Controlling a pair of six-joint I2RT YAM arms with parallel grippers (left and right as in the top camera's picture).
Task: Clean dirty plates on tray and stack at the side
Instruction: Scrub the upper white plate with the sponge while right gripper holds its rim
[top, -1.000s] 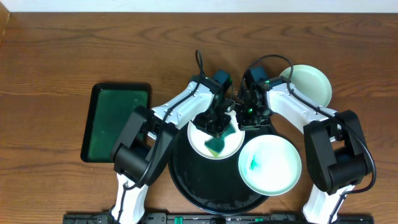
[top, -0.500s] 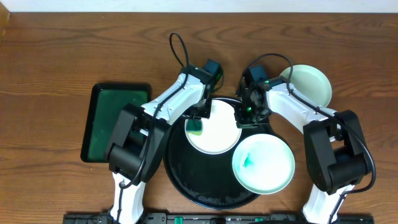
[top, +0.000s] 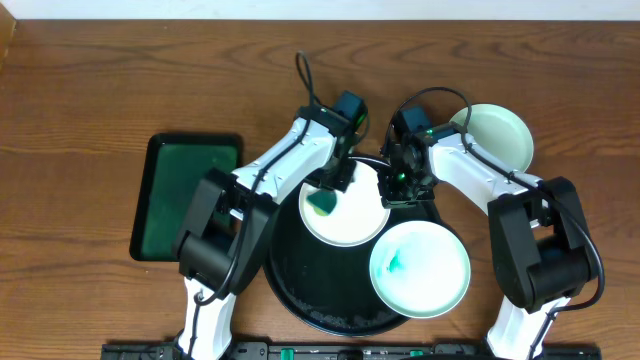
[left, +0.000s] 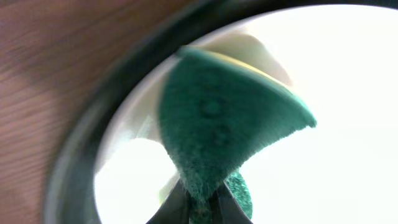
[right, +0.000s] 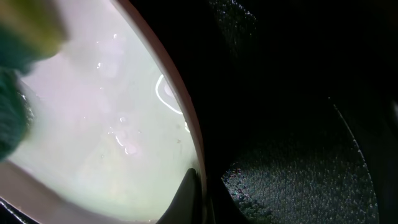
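Observation:
The black tray (top: 300, 290) holds two white plates. My left gripper (top: 326, 192) is shut on a green sponge (top: 321, 202), pressed onto the left part of the rear plate (top: 355, 215). My right gripper (top: 396, 186) is shut on that plate's right rim. The left wrist view shows the sponge (left: 224, 124) in my gripper (left: 202, 208), over the plate (left: 348, 93) and beside the tray rim (left: 81, 155). In the right wrist view my gripper (right: 202, 193) pinches the plate (right: 106, 112) edge over the tray (right: 292, 124). A front plate (top: 420, 268) carries a teal smear.
A third white plate (top: 497, 135) sits on the wooden table at the back right, off the tray. A dark-green rectangular tray (top: 187, 197) lies to the left. Both arms cross over the rear half of the black tray.
The left gripper swept the sponge from the plate's front middle to its left side. The tray and its plates shifted slightly left. The right gripper kept its hold on the rim.

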